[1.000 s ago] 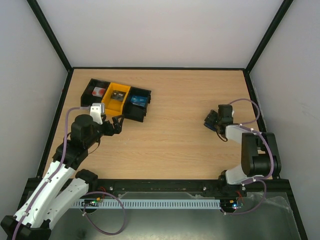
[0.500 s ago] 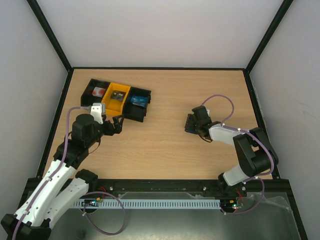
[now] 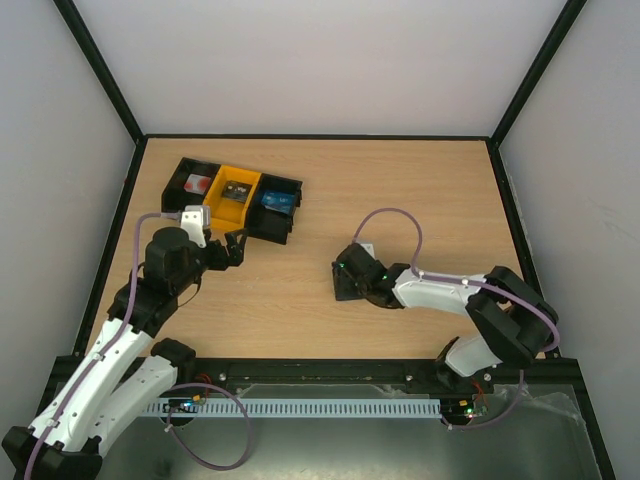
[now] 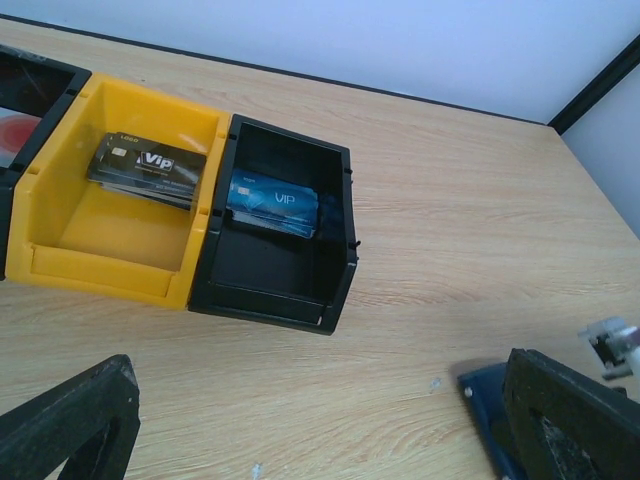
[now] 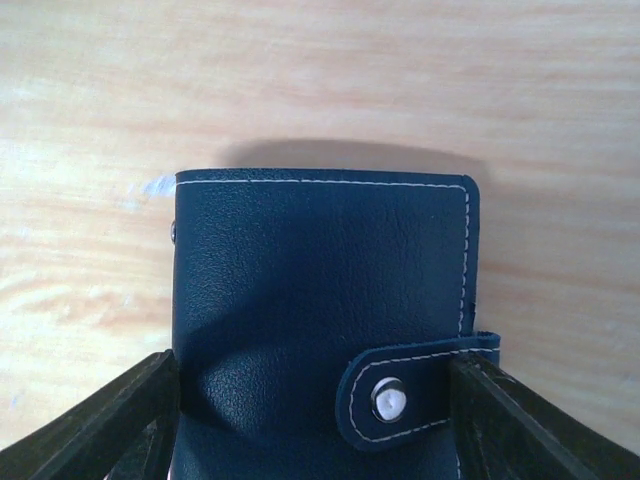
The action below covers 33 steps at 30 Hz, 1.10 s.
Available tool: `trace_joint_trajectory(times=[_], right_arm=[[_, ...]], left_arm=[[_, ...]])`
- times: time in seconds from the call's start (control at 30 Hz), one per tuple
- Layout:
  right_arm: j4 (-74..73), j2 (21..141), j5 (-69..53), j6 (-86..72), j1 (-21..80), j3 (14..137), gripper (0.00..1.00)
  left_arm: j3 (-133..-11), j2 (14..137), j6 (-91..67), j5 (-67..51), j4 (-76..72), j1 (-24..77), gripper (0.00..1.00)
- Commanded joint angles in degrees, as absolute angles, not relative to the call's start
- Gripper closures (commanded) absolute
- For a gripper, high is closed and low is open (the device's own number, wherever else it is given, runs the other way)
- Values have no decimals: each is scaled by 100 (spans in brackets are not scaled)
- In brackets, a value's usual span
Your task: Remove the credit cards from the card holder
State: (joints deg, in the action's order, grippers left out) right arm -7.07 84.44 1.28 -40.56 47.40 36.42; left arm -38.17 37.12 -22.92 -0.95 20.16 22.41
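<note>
Your right claw (image 5: pixel 318 430) grips the card holder (image 5: pixel 320 270) by its two side edges, near the middle of the surface (image 3: pixel 420 190). The holder is folded shut with its snap strap (image 5: pixel 400 395) fastened. Whether it rests on the wood or hangs just above cannot be told. Your left claw (image 3: pixel 236 250) stands wide open and holds nothing, just short of the bins. Beyond it, a blue credit card (image 4: pixel 272 200) lies in the black bin (image 4: pixel 270 300), and dark credit cards (image 4: pixel 148 168) lie in the adjoining yellow bin (image 4: pixel 100 270).
</note>
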Motion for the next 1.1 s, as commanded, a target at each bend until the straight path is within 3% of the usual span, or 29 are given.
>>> trace_joint_trajectory(times=[0.0,0.33,0.73,1.07], right_arm=[[-2042,8498,-125,-4342,5214,3615,30],[-2612,7728,194,-4216,5282,3940,28],[-2468,7998,422,-4092,5282,4087,62],[-2614,8173,595,-4036,5284,4353,67]], left_arm=[[-3807,3700,-2232,11,2038,2224,0],[-3833,3805,-2235,26,2036,2225,0],[-3834,3895,-2215,27,1998,2215,0],[-3870,4007,-2201,-18,2041,2215,0]])
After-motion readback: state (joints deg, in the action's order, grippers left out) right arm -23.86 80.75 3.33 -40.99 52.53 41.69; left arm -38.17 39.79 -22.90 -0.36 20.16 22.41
